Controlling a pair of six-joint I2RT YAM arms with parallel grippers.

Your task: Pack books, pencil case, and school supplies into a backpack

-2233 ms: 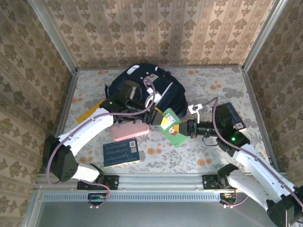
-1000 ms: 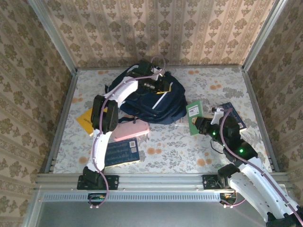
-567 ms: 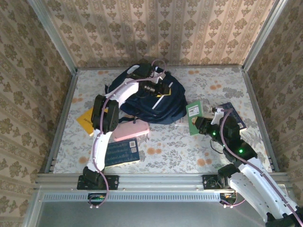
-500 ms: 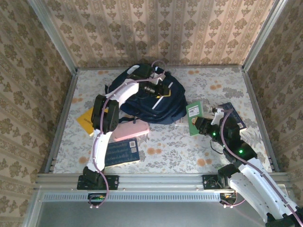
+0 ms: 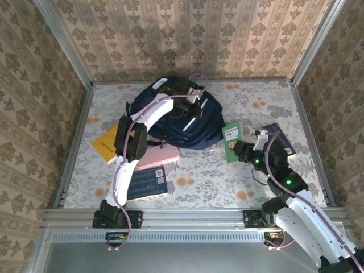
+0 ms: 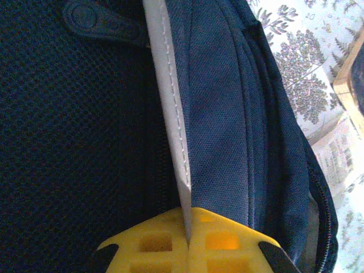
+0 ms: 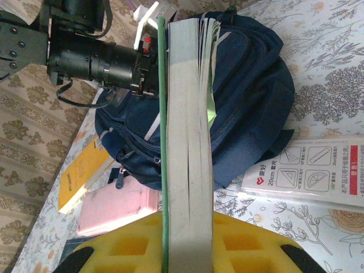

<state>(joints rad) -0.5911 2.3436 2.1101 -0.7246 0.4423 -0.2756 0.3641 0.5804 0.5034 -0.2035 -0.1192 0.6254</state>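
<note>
My left fingers pinch the stitched white stripe on the woven navy backpack. Beside the backpack, my right fingers clamp a thick green-covered book.

This is a robot lab's test cell, dressed homely: wallpaper panels in bare aluminium framing close three sides of a floral-clothed worktop. Two robot arms are bolted to a metal rail along its near edge.

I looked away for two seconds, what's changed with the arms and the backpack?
The left gripper swung up onto the backpack and pinched shut on its white stripe. The right gripper drew the green book back rightward, still clamped. Unmoved: pencil case, blue book.
</note>
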